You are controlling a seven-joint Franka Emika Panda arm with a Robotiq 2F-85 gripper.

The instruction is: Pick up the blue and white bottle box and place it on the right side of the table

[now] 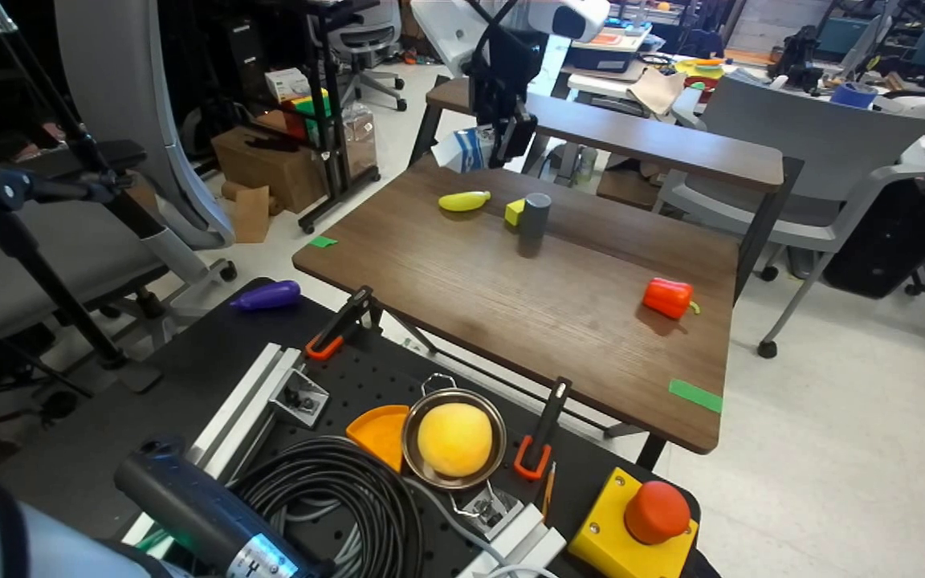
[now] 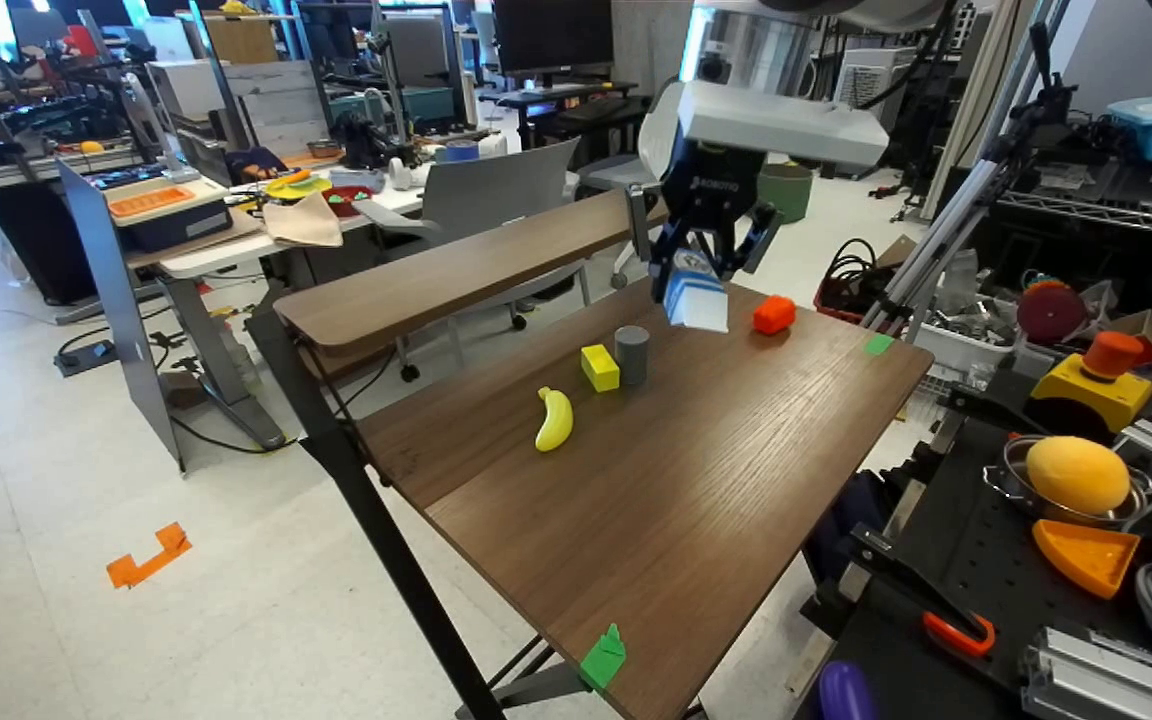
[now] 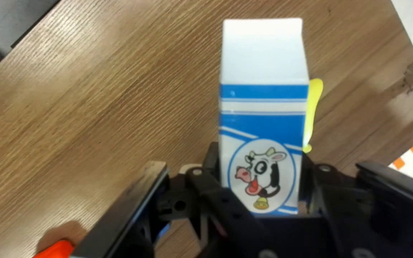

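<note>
Gripper (image 3: 259,163), box (image 3: 264,100): wrist view's clear cow (image 3: 262,173)

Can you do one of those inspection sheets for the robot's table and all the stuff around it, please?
Surface: brown table, green tape at its edges.
Job's things: blue and white box, held above the table.
Clutter: yellow banana, yellow block, gray cylinder and red pepper on the table.
Gripper: jaws shut on the box.
Cables: black coil on the pegboard beside the table.
Surroundings: gray chair, red button on a yellow base.
</note>
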